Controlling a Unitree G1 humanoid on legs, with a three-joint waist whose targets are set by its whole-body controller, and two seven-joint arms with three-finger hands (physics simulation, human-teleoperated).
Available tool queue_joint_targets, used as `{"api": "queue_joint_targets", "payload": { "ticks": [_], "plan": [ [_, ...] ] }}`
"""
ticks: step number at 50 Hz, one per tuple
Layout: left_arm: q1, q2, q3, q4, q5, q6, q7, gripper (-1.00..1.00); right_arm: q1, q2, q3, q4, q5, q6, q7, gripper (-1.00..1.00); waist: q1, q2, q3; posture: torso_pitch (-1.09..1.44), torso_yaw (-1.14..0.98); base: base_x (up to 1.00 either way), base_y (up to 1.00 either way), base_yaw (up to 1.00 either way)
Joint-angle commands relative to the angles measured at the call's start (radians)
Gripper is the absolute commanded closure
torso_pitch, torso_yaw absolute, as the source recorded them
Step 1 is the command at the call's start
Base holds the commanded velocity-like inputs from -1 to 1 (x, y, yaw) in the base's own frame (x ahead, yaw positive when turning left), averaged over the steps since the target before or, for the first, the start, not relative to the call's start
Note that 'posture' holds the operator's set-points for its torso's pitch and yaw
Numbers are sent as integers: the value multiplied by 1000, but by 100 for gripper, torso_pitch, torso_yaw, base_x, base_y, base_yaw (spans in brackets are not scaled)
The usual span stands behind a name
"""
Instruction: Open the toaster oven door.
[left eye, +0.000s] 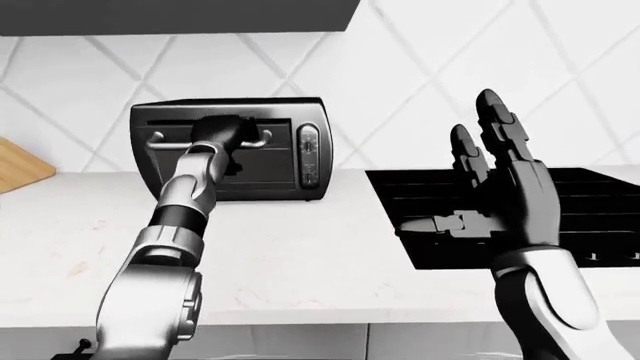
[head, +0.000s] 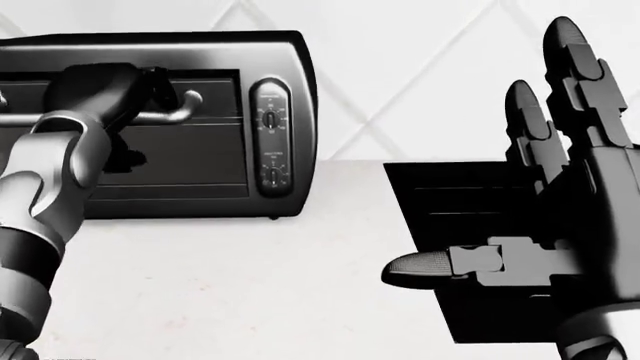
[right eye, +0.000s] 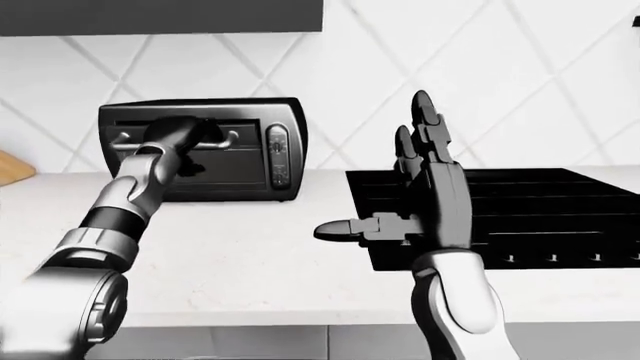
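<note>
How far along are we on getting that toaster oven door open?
Done: the left robot hand has reached the toaster oven and sits on the door handle.
In hand: securing the grip, though its fingers are hard to make out.
Left: the pull; the door looks closed and upright. The right robot hand hangs open over the black stove.

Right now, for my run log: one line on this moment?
door: closed | left robot hand: on handle | right robot hand: open, raised, empty
</note>
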Motion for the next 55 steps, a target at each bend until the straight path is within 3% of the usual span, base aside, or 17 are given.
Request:
{"api": "queue_joint_targets", "payload": {
  "ticks": [1,16,19,32,55],
  "plan": [
    [18,2,-5,-6,12,8,-61,-1,-25,-4,-2,-18,4,-15,-3,-100,0,-4,16,-55,0,0,0,0],
    [205,6,42,-321,1,40,-170,6,-25,-7,-3,-26,12,-7,-11,-100,1,1,28,-55,0,0,0,0],
    [298,0,64,-490,-3,62,-233,7,-22,-9,-9,-20,14,-15,-7,-100,1,0,29,-55,0,0,0,0],
    [422,-11,106,-778,3,95,-345,10,-39,-13,-14,-45,29,25,-23,-100,7,-5,27,-55,0,0,0,0],
    [630,-58,135,-1059,15,93,-467,33,-18,-15,-14,-22,25,-17,-13,-100,6,-4,20,-55,0,0,0,0]
  ]
}}
